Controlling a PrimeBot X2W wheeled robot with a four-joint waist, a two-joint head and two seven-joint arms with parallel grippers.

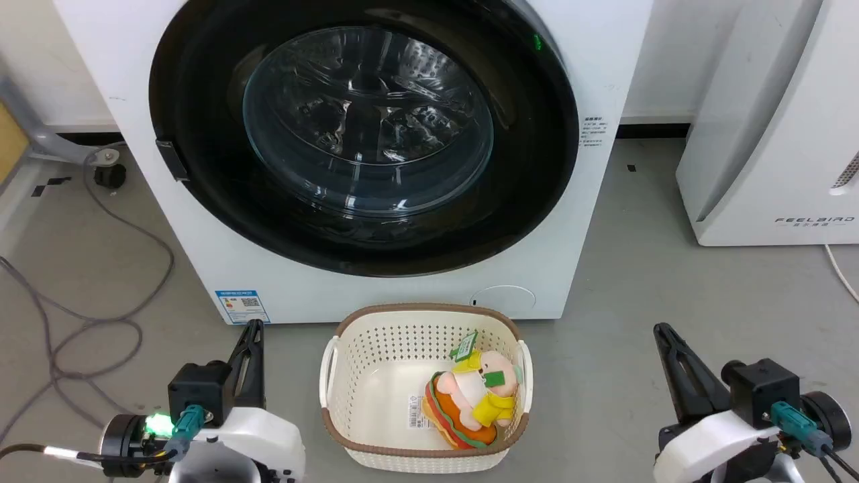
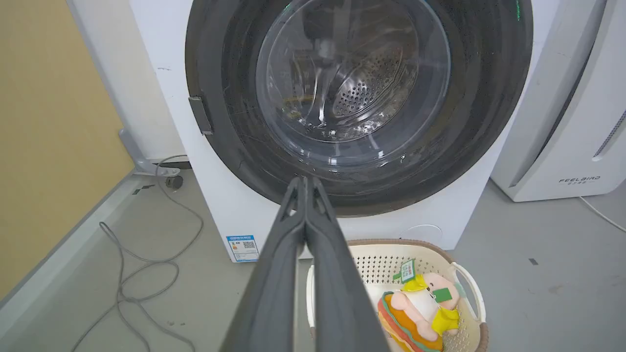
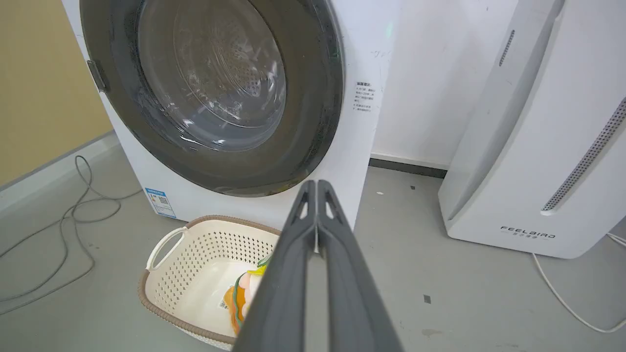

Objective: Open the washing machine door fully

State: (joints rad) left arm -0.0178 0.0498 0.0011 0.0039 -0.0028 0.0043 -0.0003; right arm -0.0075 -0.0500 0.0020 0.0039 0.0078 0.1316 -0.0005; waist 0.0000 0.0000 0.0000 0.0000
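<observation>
The white washing machine [image 1: 127, 60] [image 2: 161, 44] [image 3: 364, 58] stands straight ahead. Its round glossy black door [image 1: 537, 174] [image 2: 230, 146] [image 3: 303, 146] with the bulging clear glass centre lies flush against the front, a small latch tab on its left rim. My left gripper [image 1: 254, 327] [image 2: 305, 180] hangs low at the lower left, fingers pressed together, holding nothing. My right gripper [image 1: 663, 330] [image 3: 317, 183] hangs at the lower right, likewise shut and holding nothing. Both are well short of the door.
A cream basket [image 1: 376, 349] [image 2: 376, 264] [image 3: 195, 249] holding a plush toy [image 1: 473, 399] sits on the floor right before the machine, between my arms. A white FEELBIRD appliance [image 1: 772, 134] [image 3: 538, 146] stands at the right. Grey cables [image 1: 80, 315] lie on the floor at the left.
</observation>
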